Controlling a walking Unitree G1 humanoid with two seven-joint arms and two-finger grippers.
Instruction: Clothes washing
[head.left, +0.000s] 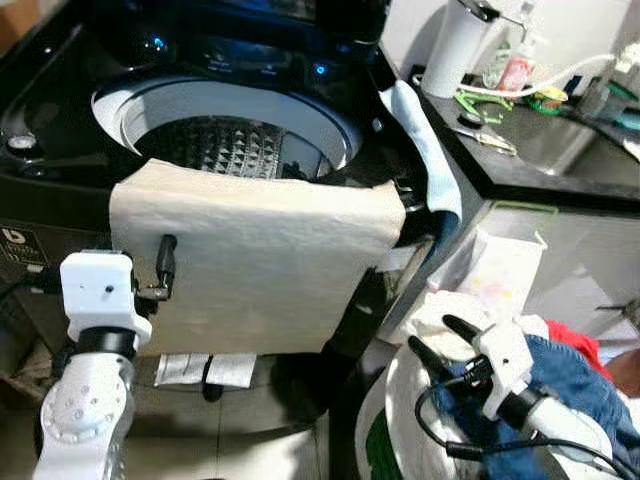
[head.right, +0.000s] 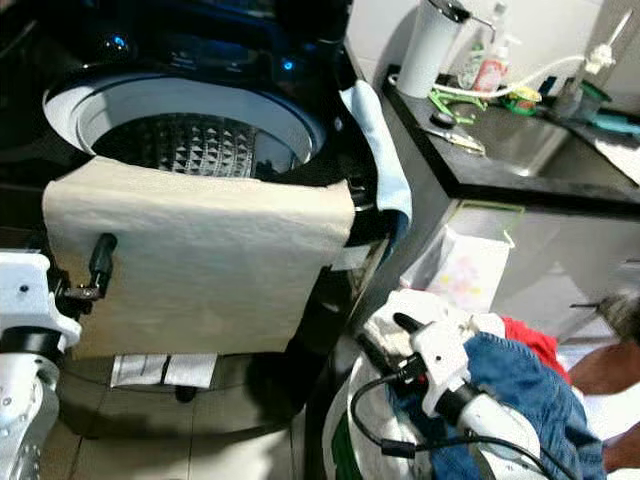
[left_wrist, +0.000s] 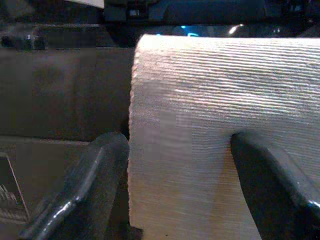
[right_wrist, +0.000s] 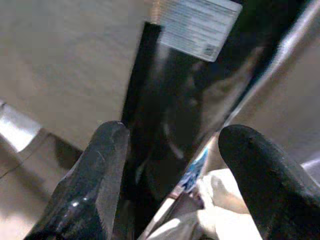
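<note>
A black top-loading washing machine stands before me with its lid up and its steel drum showing. A cream cloth is draped over the front rim and hangs down the front panel. My left gripper is at the cloth's left edge, open, and that edge lies between its fingers. Low on the right, my right gripper is open and holds nothing. It hovers over a white laundry bag holding a blue garment and a red one.
A light blue cloth hangs over the machine's right edge. A dark counter on the right carries a white cylinder, bottles and small items. A white bag hangs on its side. Papers lie on the floor under the machine.
</note>
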